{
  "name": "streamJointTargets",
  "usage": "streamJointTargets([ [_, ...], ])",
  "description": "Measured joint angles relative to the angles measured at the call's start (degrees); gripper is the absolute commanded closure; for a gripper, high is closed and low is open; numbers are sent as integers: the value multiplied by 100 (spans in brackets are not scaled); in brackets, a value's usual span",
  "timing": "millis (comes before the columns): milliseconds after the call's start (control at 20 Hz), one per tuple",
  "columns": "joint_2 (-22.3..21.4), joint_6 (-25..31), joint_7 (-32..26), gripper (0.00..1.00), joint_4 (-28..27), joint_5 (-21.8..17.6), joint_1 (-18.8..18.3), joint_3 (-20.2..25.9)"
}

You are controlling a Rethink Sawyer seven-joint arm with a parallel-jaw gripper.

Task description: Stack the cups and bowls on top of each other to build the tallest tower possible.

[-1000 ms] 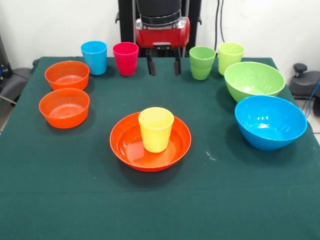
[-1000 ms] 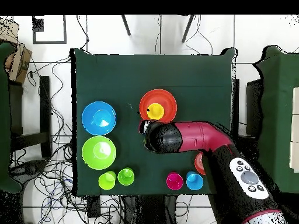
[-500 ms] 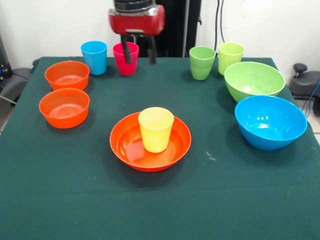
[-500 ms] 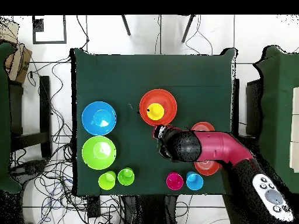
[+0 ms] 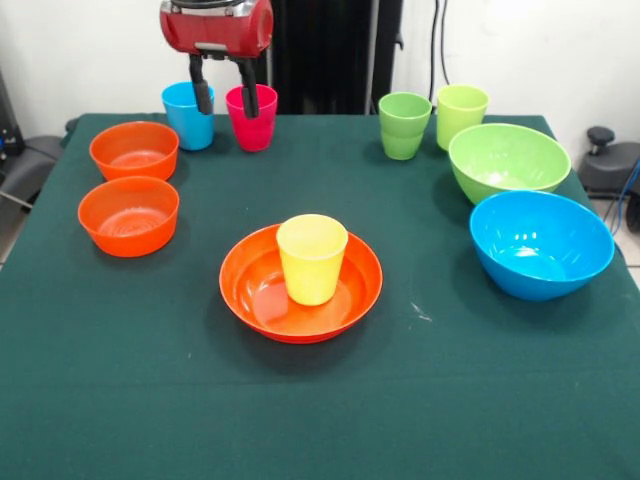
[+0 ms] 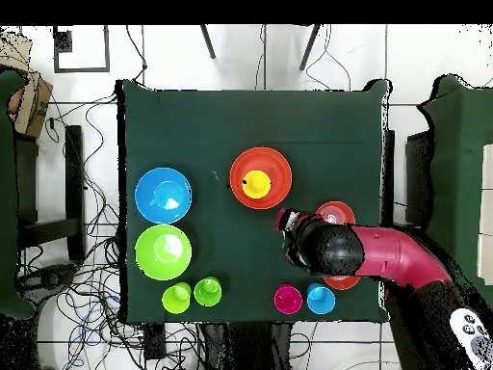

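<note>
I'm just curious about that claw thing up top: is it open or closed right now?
Open. In the front view the end effector shows two dark fingers hanging apart with a clear gap, holding nothing, above the table's far edge.

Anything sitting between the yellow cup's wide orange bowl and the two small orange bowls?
No. In the front view only bare green cloth separates the wide orange bowl from the two small orange bowls. The overhead view hides part of that stretch under the arm.
</note>
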Motion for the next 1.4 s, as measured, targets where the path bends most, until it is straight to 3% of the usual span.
streamJointTargets([
  [550,576,2,-26,0,-298,-559,-40,168],
  [900,488,31,-265,0,-298,-921,-270,526],
  [1400,373,388,-804,0,-303,-962,-804,1069],
])
